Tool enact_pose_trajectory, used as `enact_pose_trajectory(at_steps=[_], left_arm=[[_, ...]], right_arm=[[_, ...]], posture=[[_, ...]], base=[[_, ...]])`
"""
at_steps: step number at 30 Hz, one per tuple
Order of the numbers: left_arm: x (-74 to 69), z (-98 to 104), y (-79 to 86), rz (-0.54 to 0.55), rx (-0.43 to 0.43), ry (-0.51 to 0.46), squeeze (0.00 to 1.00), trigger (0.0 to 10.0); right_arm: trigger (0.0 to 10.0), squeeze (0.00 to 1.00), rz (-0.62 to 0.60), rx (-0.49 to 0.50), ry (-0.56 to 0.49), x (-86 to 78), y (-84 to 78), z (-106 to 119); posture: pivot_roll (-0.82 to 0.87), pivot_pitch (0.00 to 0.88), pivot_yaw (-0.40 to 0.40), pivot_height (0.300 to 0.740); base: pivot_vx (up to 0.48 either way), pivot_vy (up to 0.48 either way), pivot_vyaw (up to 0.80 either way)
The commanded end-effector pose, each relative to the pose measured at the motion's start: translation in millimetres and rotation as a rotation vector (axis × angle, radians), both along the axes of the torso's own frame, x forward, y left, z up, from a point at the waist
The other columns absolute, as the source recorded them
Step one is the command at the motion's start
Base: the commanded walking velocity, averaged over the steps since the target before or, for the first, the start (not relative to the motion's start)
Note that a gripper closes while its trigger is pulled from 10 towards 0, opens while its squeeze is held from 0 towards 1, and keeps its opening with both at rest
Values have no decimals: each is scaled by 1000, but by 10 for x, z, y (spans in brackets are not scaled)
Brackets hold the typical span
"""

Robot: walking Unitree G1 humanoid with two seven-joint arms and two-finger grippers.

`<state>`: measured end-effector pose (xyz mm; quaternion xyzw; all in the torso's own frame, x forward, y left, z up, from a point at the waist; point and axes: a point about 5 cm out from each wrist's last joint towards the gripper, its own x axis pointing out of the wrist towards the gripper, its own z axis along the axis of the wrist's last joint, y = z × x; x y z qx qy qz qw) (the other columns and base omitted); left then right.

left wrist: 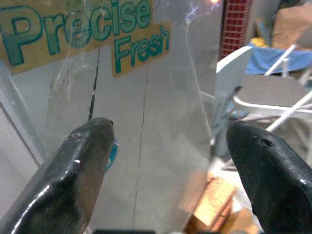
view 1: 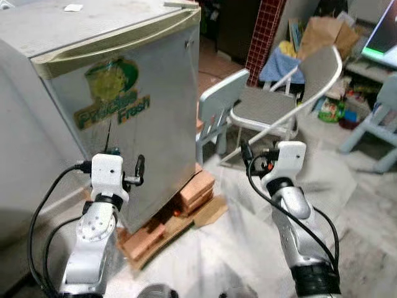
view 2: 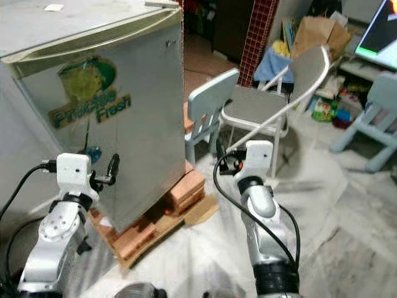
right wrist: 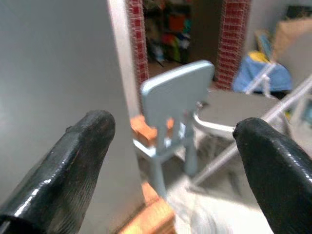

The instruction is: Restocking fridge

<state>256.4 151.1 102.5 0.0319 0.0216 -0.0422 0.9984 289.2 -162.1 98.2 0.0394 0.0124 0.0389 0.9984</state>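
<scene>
— How far has the restocking got?
— Barely begun: the small silver fridge with the green "Precise Fresh" sticker (view 1: pixel 118 105) is seen shut, raised on bricks.
— And the claws?
— Left gripper (left wrist: pixel 165 161) and right gripper (right wrist: pixel 170 146) are both spread wide, with nothing held.

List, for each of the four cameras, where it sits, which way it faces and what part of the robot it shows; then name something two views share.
Left eye: on the head, looking down at the closed fridge, both arms showing.
Right eye: beside it, same scene, the right gripper near the blue chair.
Left wrist: along the left gripper to the fridge door's label.
Right wrist: along its own black fingers past the fridge's edge.
Shared: both wrist views catch the blue chair.
</scene>
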Motion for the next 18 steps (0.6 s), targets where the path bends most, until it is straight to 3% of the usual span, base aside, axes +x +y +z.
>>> enact_pose_trajectory(at_steps=[1,7,16,18], left_arm=[[-9,15,56,9,22,-3,0,10000],[-32,5,60,2,28,2,0,10000],[-66,2,109,14,8,-1,0,10000],[-68,13,116,18,20,-9,0,10000]], right_arm=[[10000,0,4,3,-24,30,32,61],[10000,0,2,3,-18,41,41,60],[10000,0,4,2,-13,43,48,44],[10000,0,4,3,-13,41,49,44]], posture=[[95,0,-16,740],[96,0,-17,740],[102,0,-21,740],[104,0,-21,740]], base=[[0,480,0],[0,480,0],[0,480,-800],[0,0,-800]])
